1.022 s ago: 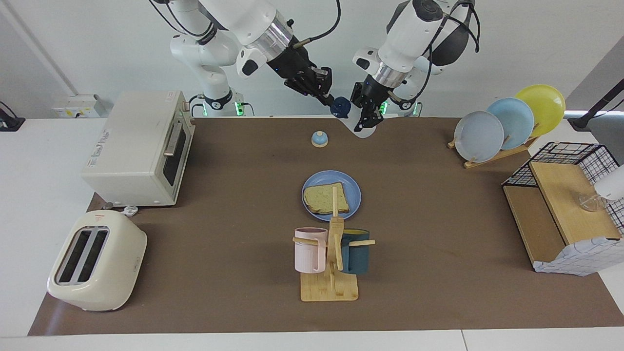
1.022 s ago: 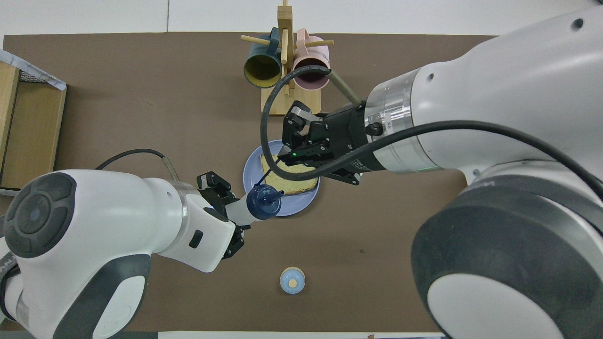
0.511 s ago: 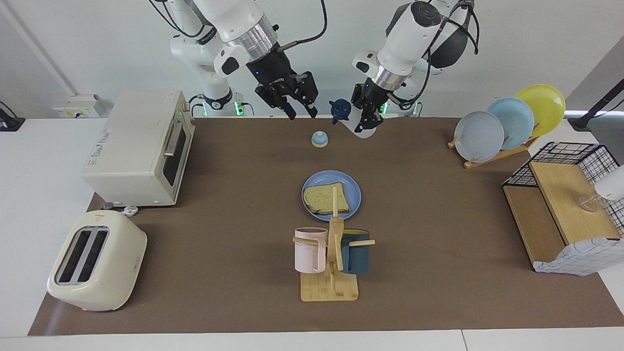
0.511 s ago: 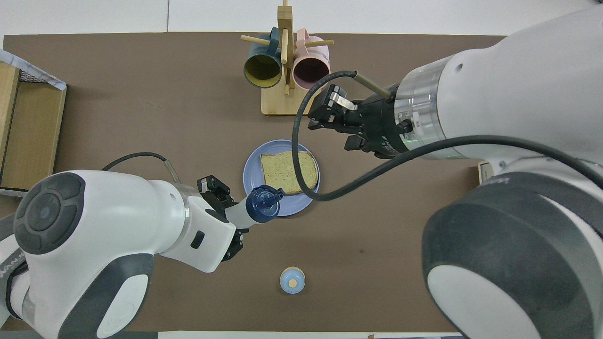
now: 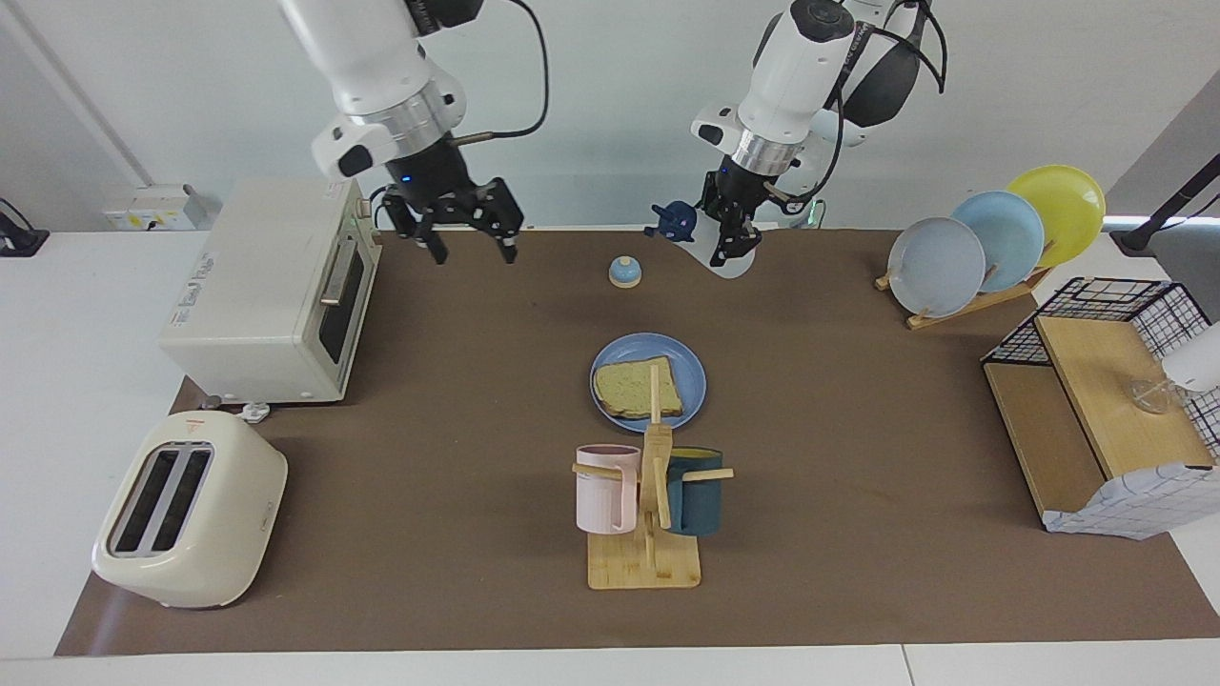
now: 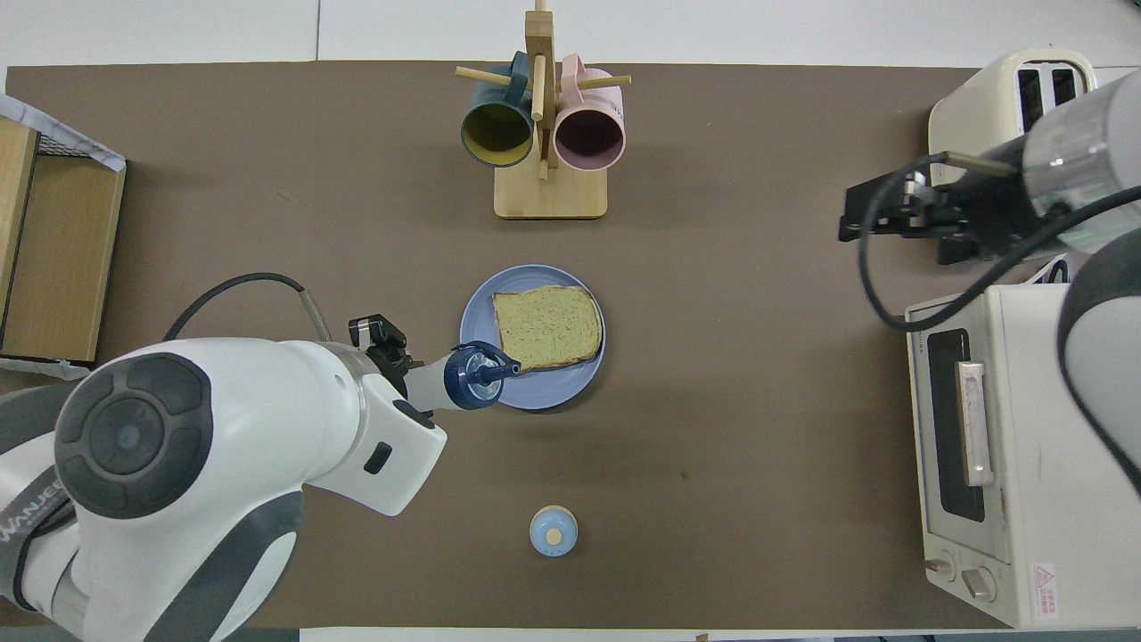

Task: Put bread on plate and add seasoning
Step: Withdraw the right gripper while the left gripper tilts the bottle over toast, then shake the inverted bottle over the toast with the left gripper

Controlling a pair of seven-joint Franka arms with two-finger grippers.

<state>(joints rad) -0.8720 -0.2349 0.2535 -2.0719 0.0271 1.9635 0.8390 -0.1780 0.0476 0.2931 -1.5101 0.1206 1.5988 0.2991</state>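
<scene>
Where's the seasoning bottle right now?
The seasoning bottle is in the air, held tilted in the left gripper; in the overhead view its cap overlaps the rim of the blue plate.

White arms (image 5: 381,48), silver wrist rings, black end effectors, black cables

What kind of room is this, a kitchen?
Probably a pretend kitchen in a robot lab: a toaster, a small oven and a mug rack sit on one table, not a counter.

Brown-covered table (image 5: 858,591), on it stood a blue plate (image 5: 693,381), mug rack (image 5: 644,562), bell (image 5: 624,272), toaster (image 5: 191,510), oven (image 5: 267,286), plate rack (image 5: 963,307), wire-and-wood shelf (image 5: 1087,429)
</scene>
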